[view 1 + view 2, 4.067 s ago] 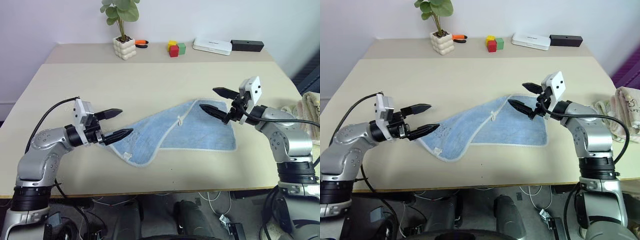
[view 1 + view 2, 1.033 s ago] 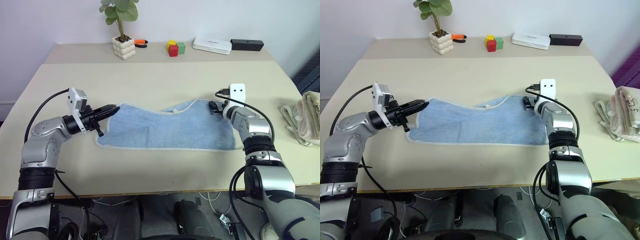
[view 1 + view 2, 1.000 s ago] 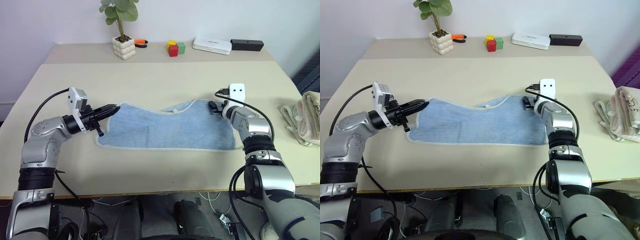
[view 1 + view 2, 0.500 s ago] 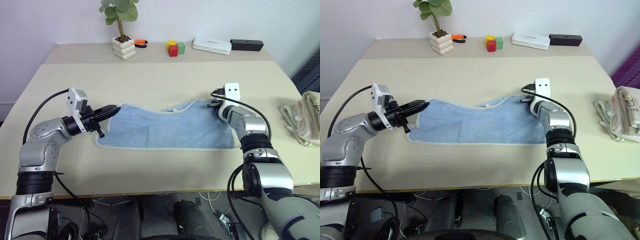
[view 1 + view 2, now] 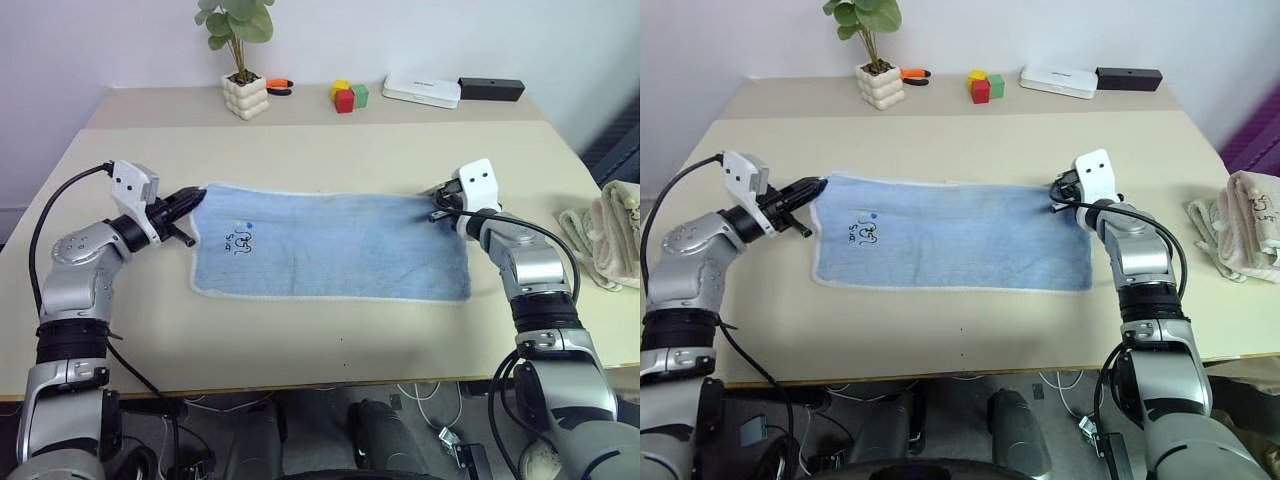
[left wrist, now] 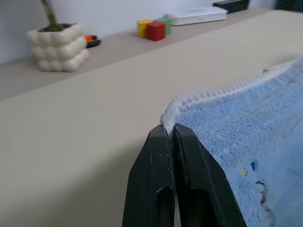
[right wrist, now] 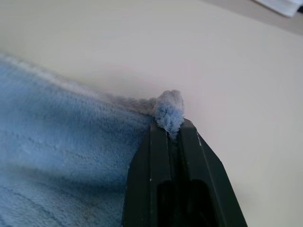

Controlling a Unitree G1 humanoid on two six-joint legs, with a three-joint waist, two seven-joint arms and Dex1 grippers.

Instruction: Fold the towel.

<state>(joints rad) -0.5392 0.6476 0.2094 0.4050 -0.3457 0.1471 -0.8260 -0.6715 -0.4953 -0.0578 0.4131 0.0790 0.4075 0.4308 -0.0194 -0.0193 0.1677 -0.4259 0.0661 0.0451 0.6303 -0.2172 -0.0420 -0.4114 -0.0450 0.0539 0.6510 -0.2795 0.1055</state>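
Towel point(image 5: 330, 245) lies spread in a wide strip across the middle of the frame on the bench point(image 5: 320, 150), long edges running left to right. Pale edging all round. Small dark print point(image 5: 238, 240) on its left part, near the upper left corner.

Left pincer point(image 5: 192, 199) at centre left, fingers pressed together on the towel's upper left corner; the left wrist view shows the white edging nipped at the fingertips point(image 6: 166, 135), cloth falling away to one side.

Right pincer point(image 5: 436, 203) at centre right, clamped tight on the upper right corner; the right wrist view shows a tuft of blue pile bunched between its fingertips point(image 7: 163, 132). Upper edge of the towel runs fairly straight between the two pincers.

Along the top of the frame, on the far strip of the bench: potted plant point(image 5: 244, 60) at upper left, orange-handled tool point(image 5: 281, 86) just beside it, coloured blocks point(image 5: 348, 96) at top centre, white box point(image 5: 423, 91) and black bar point(image 5: 491, 89) to the upper right. Cream towels point(image 5: 610, 232) bunched at the right edge, on the bench.
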